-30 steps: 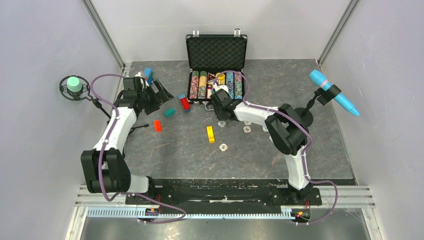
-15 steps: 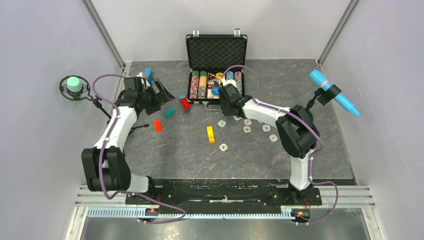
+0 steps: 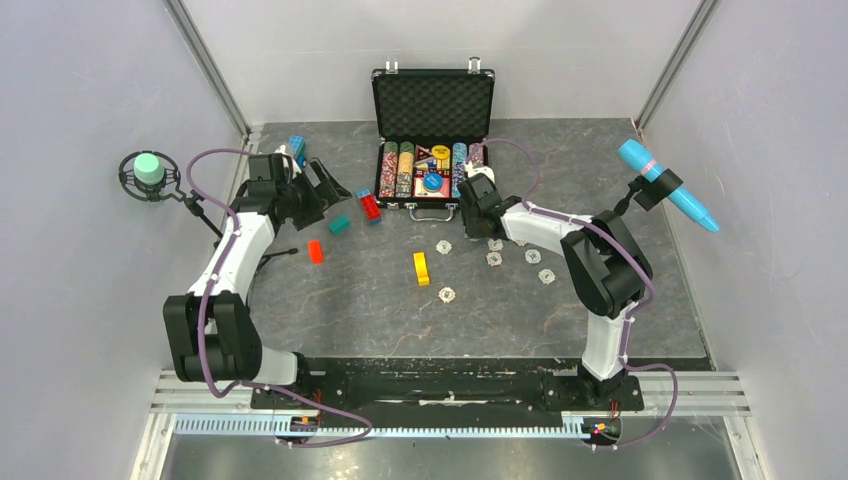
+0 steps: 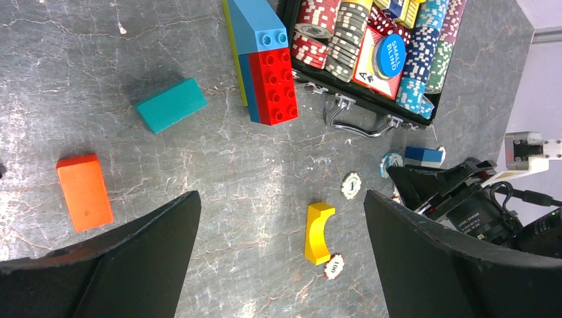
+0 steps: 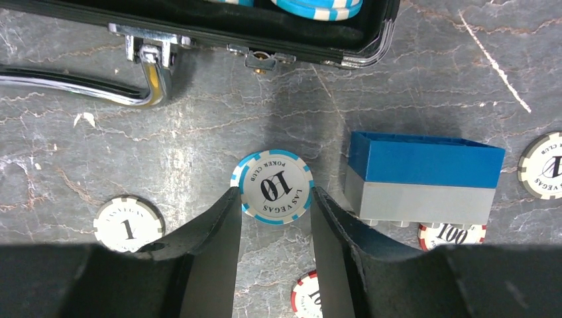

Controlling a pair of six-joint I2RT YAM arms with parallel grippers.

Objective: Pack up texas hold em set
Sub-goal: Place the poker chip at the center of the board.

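The black poker case [image 3: 433,105] stands open at the back, its lid up and rows of coloured chips in the tray [image 4: 371,50]. My right gripper [image 3: 478,182] hovers just in front of the case's right front corner [image 5: 371,40]. It is shut on a blue-edged "10" chip [image 5: 272,187], pinched by its rim between both fingertips. Several pale-edged chips [image 3: 494,258] lie loose on the table in front of the case. My left gripper [image 3: 325,185] hangs open and empty at the left, above the table [image 4: 280,199].
A blue-and-grey brick [image 5: 424,175] lies right beside the held chip. A "1" chip [image 5: 128,225] and a "100" chip [image 5: 450,234] flank my right fingers. A red-and-blue brick stack [image 3: 369,204], a teal block [image 3: 339,224], an orange block [image 3: 315,251] and a yellow curved block [image 3: 421,268] lie mid-table.
My right gripper has travelled rightward along the case's front, from the handle to its right corner. The left arm has not moved.
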